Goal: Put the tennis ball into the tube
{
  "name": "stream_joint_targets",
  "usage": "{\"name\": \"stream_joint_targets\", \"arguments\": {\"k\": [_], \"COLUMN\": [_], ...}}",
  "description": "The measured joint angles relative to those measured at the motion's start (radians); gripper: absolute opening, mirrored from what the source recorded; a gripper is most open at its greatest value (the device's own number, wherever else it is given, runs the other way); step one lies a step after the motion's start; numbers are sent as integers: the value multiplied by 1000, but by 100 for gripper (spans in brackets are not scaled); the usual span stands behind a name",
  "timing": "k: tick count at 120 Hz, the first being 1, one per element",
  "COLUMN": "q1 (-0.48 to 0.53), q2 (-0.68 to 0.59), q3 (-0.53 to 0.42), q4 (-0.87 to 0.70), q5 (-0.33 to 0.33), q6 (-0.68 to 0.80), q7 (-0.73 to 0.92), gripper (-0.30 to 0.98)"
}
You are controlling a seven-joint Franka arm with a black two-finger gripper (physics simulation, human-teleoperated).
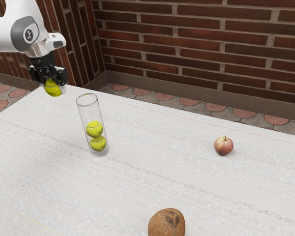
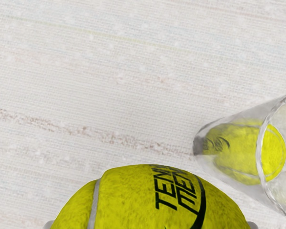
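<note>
Clasped between both fingers of the tool (image 1: pixel 54 85), a tennis ball (image 1: pixel 52 89) hangs at ten o'clock from the clear tube (image 1: pixel 91 113) in the exterior view. Two balls (image 1: pixel 94 129) sit stacked inside; alignment, lowering and release apparently remain.

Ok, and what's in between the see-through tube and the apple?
Just bare white table. The exterior view shows nothing else on the stretch from the tube to the apple.
</note>
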State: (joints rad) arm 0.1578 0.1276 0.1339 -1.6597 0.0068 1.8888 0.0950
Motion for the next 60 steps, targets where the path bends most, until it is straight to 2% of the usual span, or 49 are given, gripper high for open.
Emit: {"name": "stream_joint_targets", "arguments": {"k": [30, 60], "q1": [-32, -36], "q2": [47, 166], "q3": [-130, -141], "q4": [151, 236], "q5": [37, 37], "q6": [-146, -193], "q7": [-99, -182], "gripper": [34, 35]}}
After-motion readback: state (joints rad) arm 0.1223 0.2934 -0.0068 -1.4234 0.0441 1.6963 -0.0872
